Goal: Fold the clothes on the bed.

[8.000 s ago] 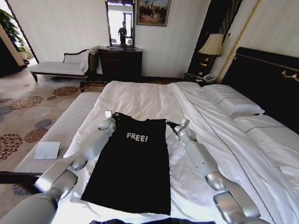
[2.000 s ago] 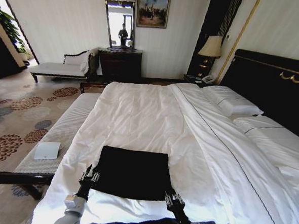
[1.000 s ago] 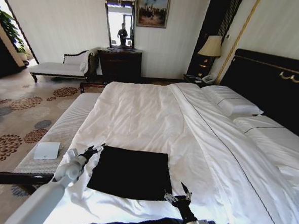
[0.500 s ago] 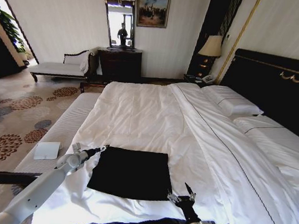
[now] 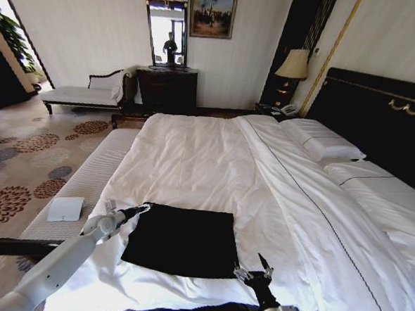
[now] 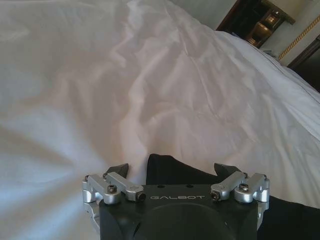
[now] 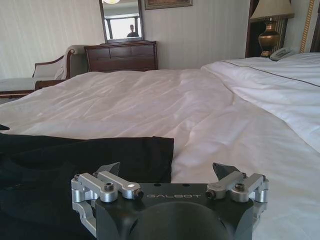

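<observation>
T-shirt [image 5: 182,240] folded on bed [image 5: 193,155]. Left gripper [image 5: 139,209] and right gripper [image 5: 255,271] released at T-shirt corners. Risk: spread fingers snag cloth, undoing fold.

The robot's left arm [image 5: 52,269] is a long, smooth tube, light grey and a bit shiny, with a rounder joint near its end. The left gripper [image 5: 139,209] is small and dark with thin fingers. The right gripper [image 5: 254,272] looks the same, on a grey wrist. Up close, each gripper has a black body with "GALBOT" written on it, silver metal links, small dark screws and black pointed fingertips [image 7: 224,170].
</observation>
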Robot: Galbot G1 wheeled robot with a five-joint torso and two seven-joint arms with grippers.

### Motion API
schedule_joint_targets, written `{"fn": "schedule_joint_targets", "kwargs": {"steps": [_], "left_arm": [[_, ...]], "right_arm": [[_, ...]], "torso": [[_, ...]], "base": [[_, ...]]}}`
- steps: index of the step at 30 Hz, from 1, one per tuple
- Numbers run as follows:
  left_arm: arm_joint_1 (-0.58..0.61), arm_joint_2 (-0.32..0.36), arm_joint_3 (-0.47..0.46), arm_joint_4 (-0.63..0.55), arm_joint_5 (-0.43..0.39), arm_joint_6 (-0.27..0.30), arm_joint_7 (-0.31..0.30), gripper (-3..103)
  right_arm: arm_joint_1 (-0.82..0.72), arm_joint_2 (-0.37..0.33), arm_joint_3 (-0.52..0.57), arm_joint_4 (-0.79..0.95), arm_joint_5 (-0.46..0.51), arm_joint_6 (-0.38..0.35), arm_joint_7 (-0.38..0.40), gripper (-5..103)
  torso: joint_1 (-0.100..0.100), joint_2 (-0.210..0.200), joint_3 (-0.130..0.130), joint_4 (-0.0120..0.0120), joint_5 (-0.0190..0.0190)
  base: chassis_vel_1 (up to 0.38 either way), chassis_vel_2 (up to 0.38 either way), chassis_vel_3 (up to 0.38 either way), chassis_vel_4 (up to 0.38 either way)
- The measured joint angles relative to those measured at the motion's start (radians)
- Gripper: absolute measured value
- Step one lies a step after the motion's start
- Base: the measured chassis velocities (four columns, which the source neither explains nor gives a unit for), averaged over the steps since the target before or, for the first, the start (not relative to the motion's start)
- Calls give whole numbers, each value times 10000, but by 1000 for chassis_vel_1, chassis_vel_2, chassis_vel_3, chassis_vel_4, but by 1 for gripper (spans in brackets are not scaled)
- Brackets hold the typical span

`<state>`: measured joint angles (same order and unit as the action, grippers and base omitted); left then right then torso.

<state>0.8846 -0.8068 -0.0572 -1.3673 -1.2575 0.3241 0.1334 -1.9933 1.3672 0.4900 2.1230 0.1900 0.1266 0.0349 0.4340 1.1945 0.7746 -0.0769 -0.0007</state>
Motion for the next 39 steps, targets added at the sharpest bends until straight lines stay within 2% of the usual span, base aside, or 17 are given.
{"fn": "schedule_joint_targets", "kwargs": {"steps": [11,14,17,20,22,25,29,32,34,35,36,37,39], "left_arm": [[-119,6,307,-59,234,-36,-43,93],[-85,-45,309,-97,287,-44,-96,89],[1,-51,261,-309,307,-54,-164,74],[47,-7,251,-443,307,-55,-180,68],[52,10,249,-475,384,-72,-209,57],[31,-47,251,-418,548,-108,-282,51],[20,-107,237,-384,703,-160,-381,30],[28,-94,191,-434,721,-175,-415,24],[51,-30,135,-497,728,-194,-436,14],[51,-30,135,-497,728,-194,-436,14],[63,18,111,-540,732,-201,-446,8],[73,62,98,-580,735,-208,-449,3],[115,203,72,-712,757,-246,-459,2]], "right_arm": [[75,-159,11,7,268,3,6,100],[92,-166,9,5,283,2,8,100],[119,-170,-19,-24,285,2,9,100],[139,-170,-37,-37,287,2,9,100],[152,-174,-54,-46,287,1,8,100],[151,-178,-54,-48,261,13,9,100],[103,-179,-45,-41,190,60,8,100],[138,-179,-50,-56,255,55,8,100],[267,-213,-77,-72,585,-76,8,100],[267,-213,-77,-72,585,-76,8,100],[390,-259,-85,-72,1006,-260,19,100],[542,-316,-84,-68,1569,-520,69,100],[1188,-516,-20,-35,3282,-1403,272,100]], "torso": [[0,0,0,0,1],[0,0,0,0,0],[0,0,0,0,1],[0,0,0,0,0],[0,0,0,1,1],[0,0,0,0,-2],[-1,0,0,-1,-2],[-2,0,0,-2,-2],[-2,0,0,-2,-1],[-2,0,0,-2,-1],[-2,0,0,-2,0],[-2,0,0,-2,0],[-2,0,0,-2,0]], "base": [[0,0,0,0],[0,0,0,0],[0,0,0,0],[0,0,0,0],[0,0,0,0],[0,0,0,0],[0,0,0,0],[0,0,0,0],[0,0,0,0],[0,0,0,0],[0,0,0,0],[0,0,0,0],[0,0,0,0]]}}
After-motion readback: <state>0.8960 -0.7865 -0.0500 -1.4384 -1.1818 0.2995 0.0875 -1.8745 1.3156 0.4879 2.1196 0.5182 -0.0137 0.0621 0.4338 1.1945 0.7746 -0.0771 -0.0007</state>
